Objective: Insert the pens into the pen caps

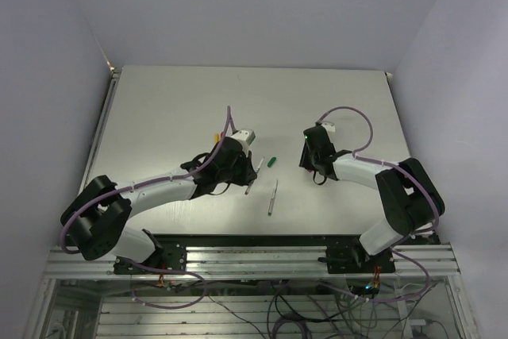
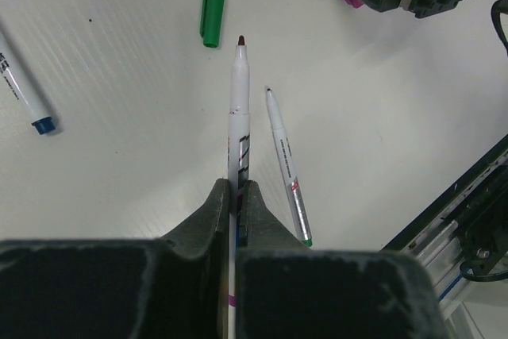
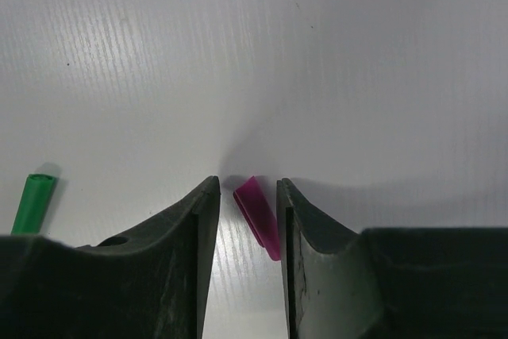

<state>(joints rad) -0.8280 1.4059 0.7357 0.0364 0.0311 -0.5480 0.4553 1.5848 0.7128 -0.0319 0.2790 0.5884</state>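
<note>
**Left arm.** The left gripper [image 2: 236,188] had its fingers [image 2: 213,213] closed tight on the barrel of a dark-tipped pen [image 2: 239,109]. The pen was uncapped and projected straight forward from the fingertips. Its tip stopped just short of a green cap [image 2: 212,15], which lay flat on the white table [image 1: 175,109]. The pictures did not show whether the pen tip touched the table.

**Other pens.** A green-ended pen [image 2: 286,166], also uncapped, lay flat on the table. In the left wrist view it was just beside the held pen on the right, and apart from it. A blue-ended pen [image 2: 22,85] lay well apart at the left edge of the same view.

**Right arm.** The right gripper [image 3: 247,186] stood low over the table with its fingers [image 3: 190,228] apart, one on each side of a purple cap [image 3: 258,216]. The cap lay flat on the table, set diagonally in the gap. Its near end was close against the finger on the right of that view, and clear table showed between the cap and the other finger. The cap was not clamped.

**Layout.** In the top view both grippers were near the middle of the table, with the green cap between them.
</note>
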